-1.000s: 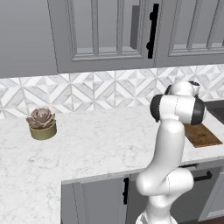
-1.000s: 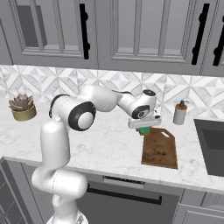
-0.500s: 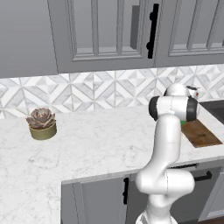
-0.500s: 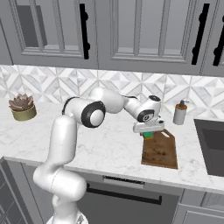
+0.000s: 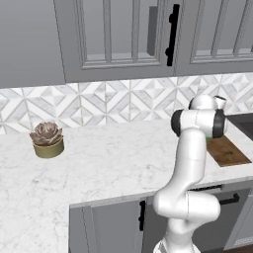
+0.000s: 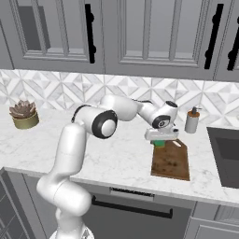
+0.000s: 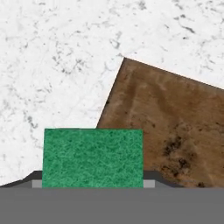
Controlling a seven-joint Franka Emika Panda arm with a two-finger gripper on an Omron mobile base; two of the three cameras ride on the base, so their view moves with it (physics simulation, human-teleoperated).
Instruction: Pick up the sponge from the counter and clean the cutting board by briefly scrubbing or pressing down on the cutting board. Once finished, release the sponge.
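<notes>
My gripper point(image 6: 160, 138) is shut on the green sponge point(image 6: 159, 143) and holds it low over the far left corner of the dark brown cutting board point(image 6: 171, 161). The hand view looks down on the sponge point(image 7: 92, 157) between the fingertips point(image 7: 149, 183). Part of the sponge lies over the cutting board point(image 7: 170, 127) and part over the white marble counter point(image 7: 57, 65). I cannot tell whether the sponge touches the board. From the left base view the cutting board point(image 5: 228, 151) shows behind my arm, at the counter's right end.
A soap dispenser point(image 6: 191, 121) stands just behind the board, against the tiled backsplash. A dark sink point(image 6: 227, 155) lies to the board's right. A potted succulent point(image 6: 24, 115) sits far left on the counter point(image 6: 116, 154). Upper cabinets hang above.
The arm has swung the sponge to the right and downward, from above the counter to the board's far left corner. The board, dispenser and plant have stayed put.
</notes>
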